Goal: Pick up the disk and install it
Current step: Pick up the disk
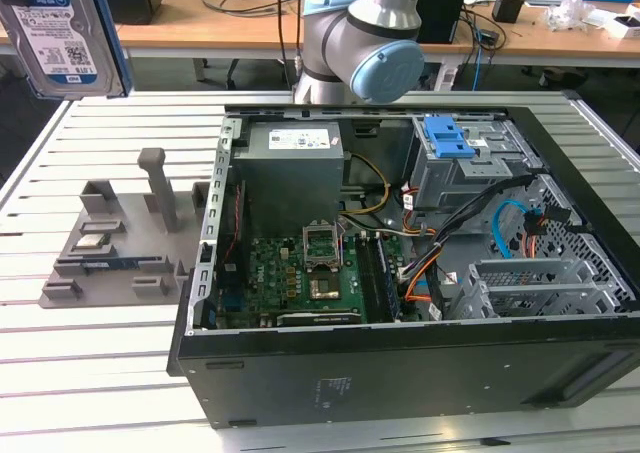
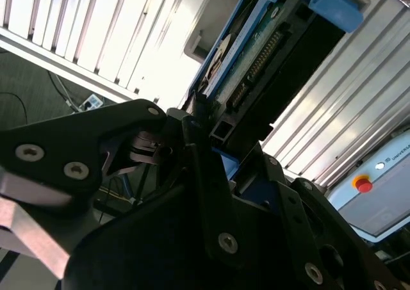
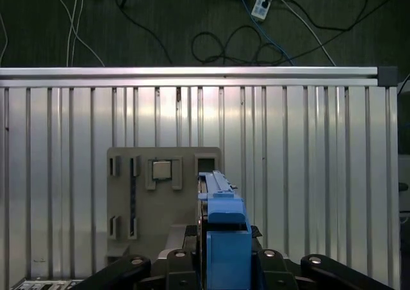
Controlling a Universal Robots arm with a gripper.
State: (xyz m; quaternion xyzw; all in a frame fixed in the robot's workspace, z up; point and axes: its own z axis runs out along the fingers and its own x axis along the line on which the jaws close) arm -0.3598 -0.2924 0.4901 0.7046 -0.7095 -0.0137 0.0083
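The flat silver disk [image 1: 62,33], framed in blue plastic, is being clamped by the black pincer [image 2: 232,150] well above the ribbed metal tabletop [image 3: 320,175]. In the exterior view, its top is being cut off.

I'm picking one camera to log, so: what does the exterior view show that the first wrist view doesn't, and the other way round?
Exterior view: the open black computer case with its green motherboard, big grey box with a white label and grey metal cage with a blue latch, plus the arm's grey and blue joint. First wrist view: dark cables and a white power strip on the floor past the table's edge. Both: the blue-framed silver metal disk, the grey plastic parts tray and the slatted aluminium table.
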